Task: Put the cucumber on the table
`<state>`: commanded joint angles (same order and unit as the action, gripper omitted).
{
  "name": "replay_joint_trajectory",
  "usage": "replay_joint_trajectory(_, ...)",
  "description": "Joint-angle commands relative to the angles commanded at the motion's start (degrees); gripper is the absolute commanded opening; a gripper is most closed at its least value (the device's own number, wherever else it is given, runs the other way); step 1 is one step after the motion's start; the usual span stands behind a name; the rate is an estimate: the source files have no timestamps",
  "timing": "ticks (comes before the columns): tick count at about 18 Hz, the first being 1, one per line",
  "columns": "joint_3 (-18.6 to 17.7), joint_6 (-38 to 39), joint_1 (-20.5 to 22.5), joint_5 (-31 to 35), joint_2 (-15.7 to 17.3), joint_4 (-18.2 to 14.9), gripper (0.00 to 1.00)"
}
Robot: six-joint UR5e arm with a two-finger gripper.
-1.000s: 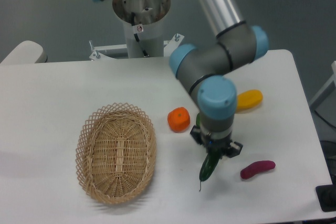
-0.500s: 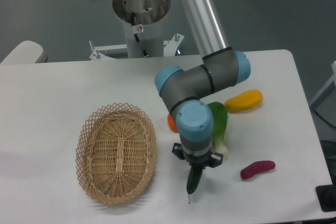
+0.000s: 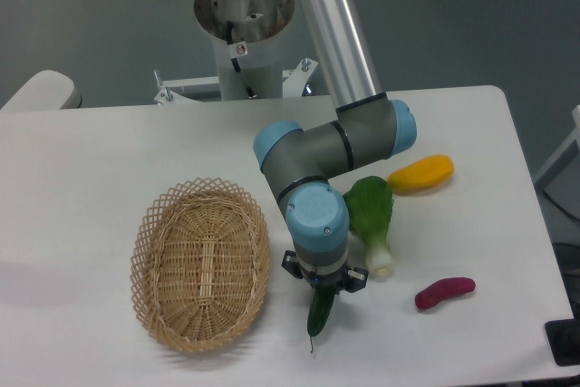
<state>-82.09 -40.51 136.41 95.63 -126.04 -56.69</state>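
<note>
Hanging dark glossy cucumber (image 3: 319, 314), stem-tip down

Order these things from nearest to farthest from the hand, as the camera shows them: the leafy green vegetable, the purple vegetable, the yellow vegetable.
From the hand:
1. Leafy green vegetable, just to its right in the picture and slightly behind.
2. Purple vegetable, farther right, near the front edge.
3. Yellow vegetable, farthest, to the right and back.
</note>
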Motion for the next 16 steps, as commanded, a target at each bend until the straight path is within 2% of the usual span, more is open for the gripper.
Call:
replay_joint_trajectory(3,1.1,-2.3,0.1,0.0,1.2,-0.3,1.00)
replay_joint_trajectory(6,1.5,-9.5,1.4,0.0,3.9,-1.5,1.00)
replay_joint_trajectory(13,1.8,-24.3,7.8,-0.3,10.8,-9.4,1.00)
replay_joint_trajectory(16,1.9,-28.3,9.6,-0.5,12.1,-10.6,1.00)
